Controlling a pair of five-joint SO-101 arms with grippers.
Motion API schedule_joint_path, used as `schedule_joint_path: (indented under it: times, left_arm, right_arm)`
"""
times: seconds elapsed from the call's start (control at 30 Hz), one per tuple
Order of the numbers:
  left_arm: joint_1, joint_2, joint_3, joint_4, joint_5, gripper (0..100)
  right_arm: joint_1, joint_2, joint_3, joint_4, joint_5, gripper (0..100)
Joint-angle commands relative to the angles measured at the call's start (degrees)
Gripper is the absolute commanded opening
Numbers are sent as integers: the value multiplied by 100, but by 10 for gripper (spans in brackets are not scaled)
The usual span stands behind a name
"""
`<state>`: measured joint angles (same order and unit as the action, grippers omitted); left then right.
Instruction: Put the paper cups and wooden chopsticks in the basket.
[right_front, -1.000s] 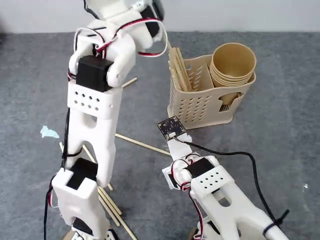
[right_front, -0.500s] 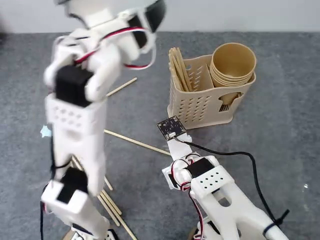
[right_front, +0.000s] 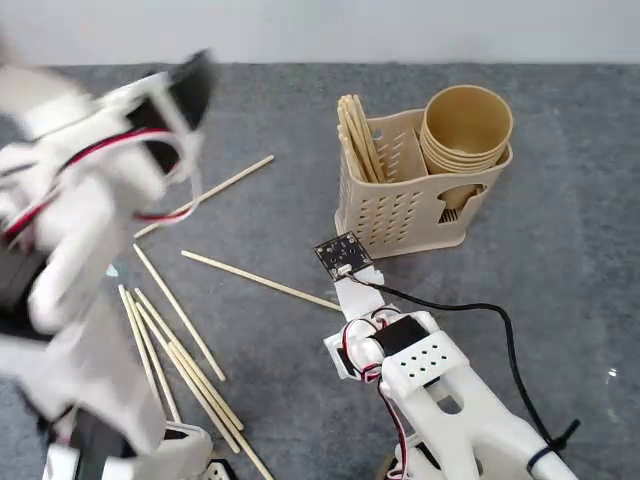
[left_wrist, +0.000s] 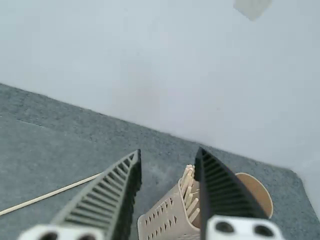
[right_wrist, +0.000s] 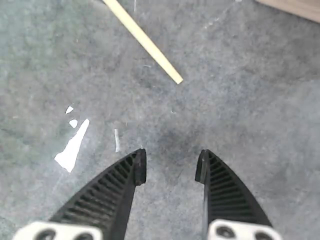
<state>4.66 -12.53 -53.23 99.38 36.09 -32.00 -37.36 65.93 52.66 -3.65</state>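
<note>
Targeting loose chopsticks (right_front: 165, 330) at 8 o'clock from the basket (right_front: 400, 215) (paper cups (right_front: 467, 125) already inside), left gripper (left_wrist: 168, 152) and right gripper (right_wrist: 170, 162) both gape empty; right should straddle the nearest stick (right_wrist: 142, 40) squarely before closing.

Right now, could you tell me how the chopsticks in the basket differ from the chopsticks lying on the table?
Inside the basket, the stored chopsticks stand nearly upright in an end compartment, while the loose chopsticks lie flat on the table. The stored chopsticks are packed into one bundle; the loose chopsticks are scattered at differing angles. Both are thin, pale wooden sticks.
</note>
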Motion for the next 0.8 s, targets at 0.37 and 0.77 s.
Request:
schedule_joint_path:
  times: [0.37, 0.77]
  left_arm:
    - [-2154, -3789, 5051, -237, -1222, 13]
    - [-3807, -4870, 8716, -932, -1829, 13]
  right_arm:
    - [40, -180, -167, -92, 35, 184]
    - [31, -180, -1046, 400, 26, 184]
